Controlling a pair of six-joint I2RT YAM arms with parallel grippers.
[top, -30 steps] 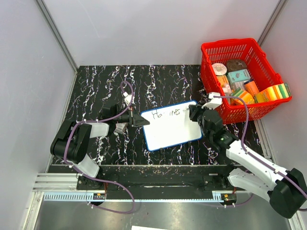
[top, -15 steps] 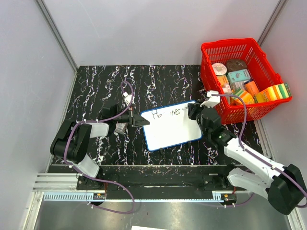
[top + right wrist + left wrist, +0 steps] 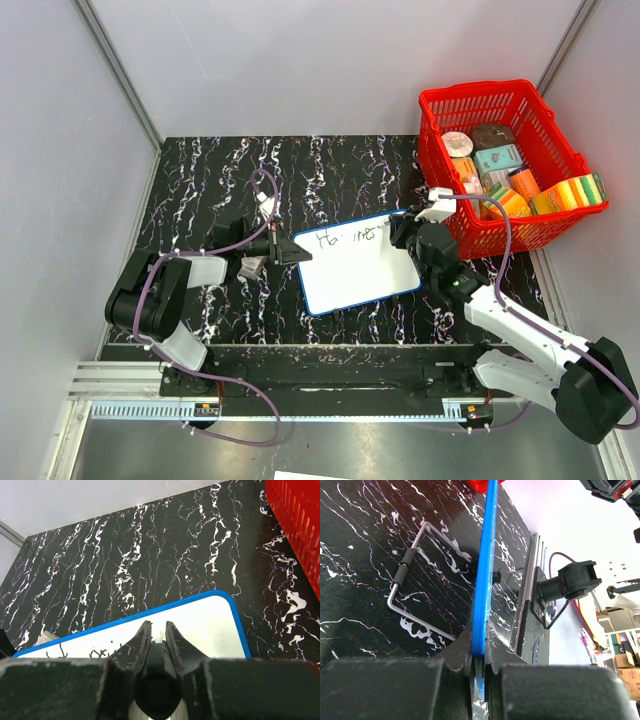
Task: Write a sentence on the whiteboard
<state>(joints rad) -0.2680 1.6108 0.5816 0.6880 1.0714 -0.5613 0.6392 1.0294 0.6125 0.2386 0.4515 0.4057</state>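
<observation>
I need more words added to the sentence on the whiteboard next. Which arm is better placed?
Right. The right fingers are shut on a dark marker over the whiteboard, just beside the sentence. The left fingers are clamped on the whiteboard's blue rim, apparently steadying it.

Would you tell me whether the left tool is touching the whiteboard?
Touching: the left wrist view shows the left tool clamped on the whiteboard, at its rim.

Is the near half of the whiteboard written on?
No: the sentence sits in one line along the far edge of the whiteboard, and the near half is bare white.
</observation>
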